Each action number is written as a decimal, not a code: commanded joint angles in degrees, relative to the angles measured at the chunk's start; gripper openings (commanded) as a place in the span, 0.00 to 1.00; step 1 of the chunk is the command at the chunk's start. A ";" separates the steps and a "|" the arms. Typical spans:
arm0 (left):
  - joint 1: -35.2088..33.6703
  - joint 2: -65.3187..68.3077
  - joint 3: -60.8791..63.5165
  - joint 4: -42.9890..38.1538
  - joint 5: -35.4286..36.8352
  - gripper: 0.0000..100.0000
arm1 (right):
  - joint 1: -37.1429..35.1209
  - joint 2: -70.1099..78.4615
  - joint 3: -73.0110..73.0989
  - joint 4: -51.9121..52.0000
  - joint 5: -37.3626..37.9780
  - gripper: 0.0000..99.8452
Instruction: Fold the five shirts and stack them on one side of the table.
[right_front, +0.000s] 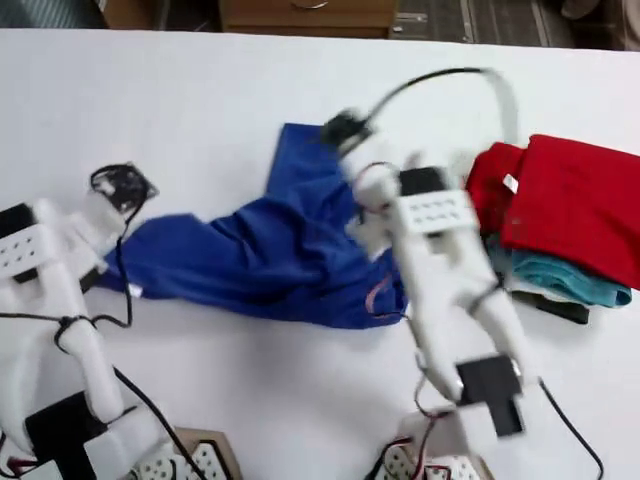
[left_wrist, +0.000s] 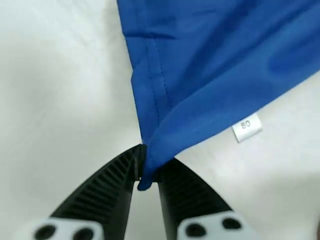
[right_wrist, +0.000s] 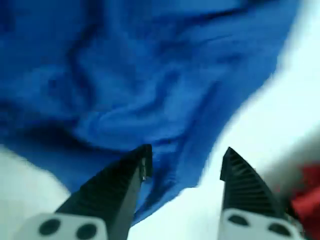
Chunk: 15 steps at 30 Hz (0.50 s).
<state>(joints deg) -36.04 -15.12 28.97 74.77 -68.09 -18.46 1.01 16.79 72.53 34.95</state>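
White worktop (right_front: 200, 90) fills most of the high view, with a wooden cabinet (right_front: 305, 15) beyond its far edge.

**Task items**
- Blue shirt (right_front: 270, 250): lies crumpled and unfolded across the middle of the worktop. It stretches from the left arm to the right arm.
- Red shirt (right_front: 570, 200): lies folded on top of a stack at the right side of the worktop.
- Teal shirt (right_front: 565, 275): lies directly under the red shirt, with its near edge exposed.
- Dark item (right_front: 560, 308): protrudes from beneath the teal shirt. Its type cannot be determined.

**Left gripper** (left_wrist: 147, 170)
- Its jaws are pressed together on a corner of the blue shirt's hem, where the fabric bunches into a narrow fold between the tips.
- A white size label (left_wrist: 247, 126) hangs from the shirt edge near the clamped corner.

**Right gripper** (right_wrist: 186, 155)
- Its jaws stand apart, with nothing between them.
- It hangs over the rumpled edge of the blue shirt, at the end nearest the stack.
- A patch of the red shirt (right_wrist: 305, 200) shows beside one jaw.
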 joint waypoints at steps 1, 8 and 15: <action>-2.37 -3.16 -2.68 -0.18 -0.53 0.02 | -3.91 3.91 -0.79 4.79 9.14 0.23; -2.99 -3.16 -2.68 -2.29 -0.53 0.02 | -4.62 4.88 7.65 5.41 12.66 0.23; -2.64 -2.99 -2.24 -3.43 -0.44 0.02 | -7.43 4.79 14.33 13.23 23.82 0.23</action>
<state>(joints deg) -38.42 -15.12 28.97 72.04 -68.09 -25.14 6.02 30.42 82.02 55.34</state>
